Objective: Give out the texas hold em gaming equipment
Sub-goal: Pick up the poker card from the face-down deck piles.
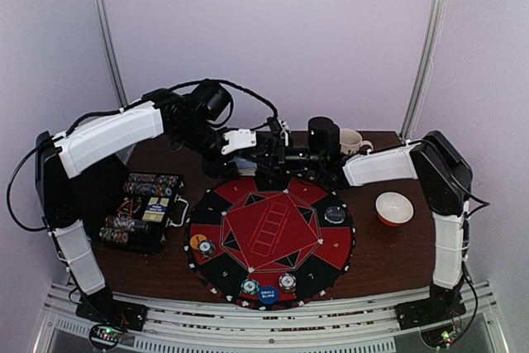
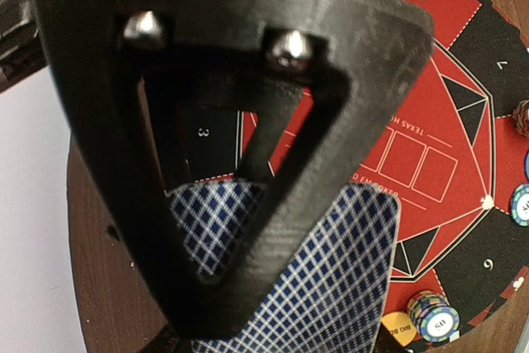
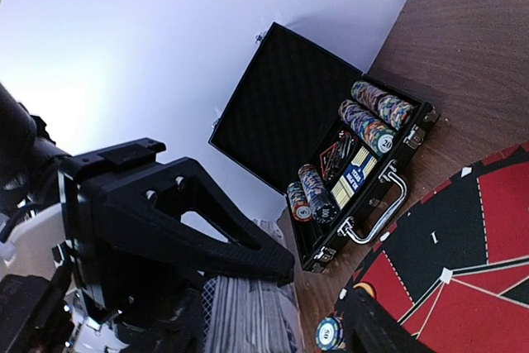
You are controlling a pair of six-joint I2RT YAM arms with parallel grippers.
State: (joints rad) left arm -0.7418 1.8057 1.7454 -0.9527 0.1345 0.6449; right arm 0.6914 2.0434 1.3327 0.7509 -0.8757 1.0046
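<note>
Overhead, we find the left gripper (image 1: 266, 151) and right gripper (image 1: 296, 157) nose to nose, with the rim of the round red-and-black poker mat (image 1: 326, 245) just below them. What lies between them is hidden. From the left wrist, its jaws clamp a thin deck of blue-checked paper playing cards (image 2: 331, 279), splayed below the finger. We judge them light, slick and bendable, best pinched by a free corner. From the right wrist, card edges sit just beside the opposing hand. Whether the right jaws stand wide or narrow, we cannot tell.
</note>
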